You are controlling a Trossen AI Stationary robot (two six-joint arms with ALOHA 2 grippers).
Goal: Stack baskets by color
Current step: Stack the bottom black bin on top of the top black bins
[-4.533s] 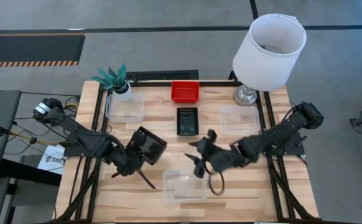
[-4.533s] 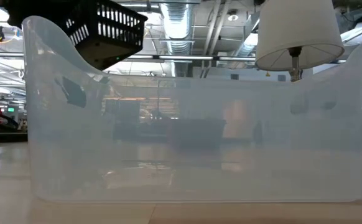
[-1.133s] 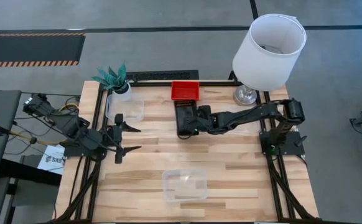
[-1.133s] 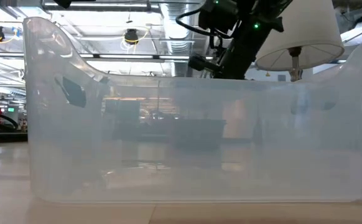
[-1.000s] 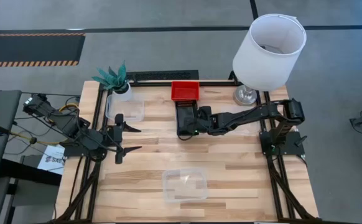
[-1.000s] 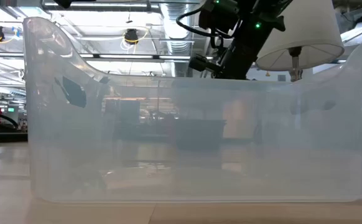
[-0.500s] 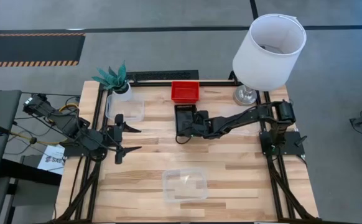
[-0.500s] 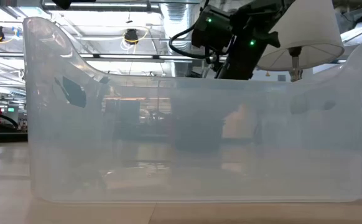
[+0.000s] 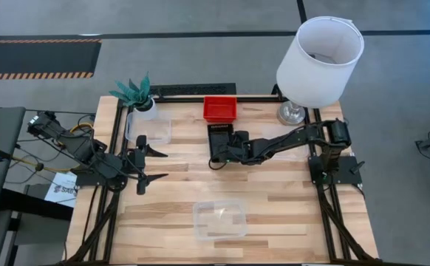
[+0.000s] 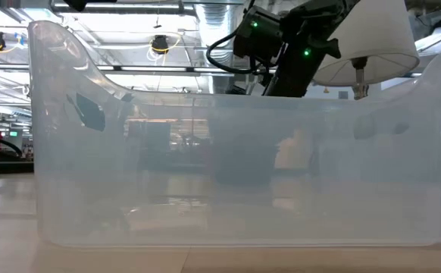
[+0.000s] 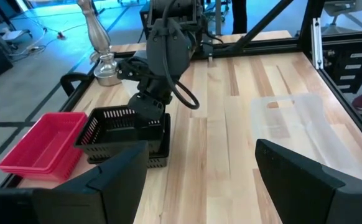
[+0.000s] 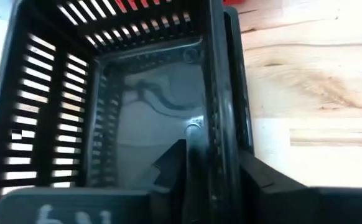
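Overhead camera looking straight down, low camera pressed against clear basket (image 10: 236, 167), two wrist close-ups

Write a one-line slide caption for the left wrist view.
Right gripper at the rim of the slatted black plastic basket stacked on another, beside the red plastic basket, on the wooden table.

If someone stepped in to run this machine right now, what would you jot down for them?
Right gripper: at the black basket stack mid-table, fingers either side of its wall, grip looks to be loosening.
Left gripper: open, empty, waiting at the left edge.
Red baskets: at the back, behind the black stack.
Clear baskets: one by the plant, one at the front, one under the right arm.
Done: black on black.
Left: bring the clear ones together.
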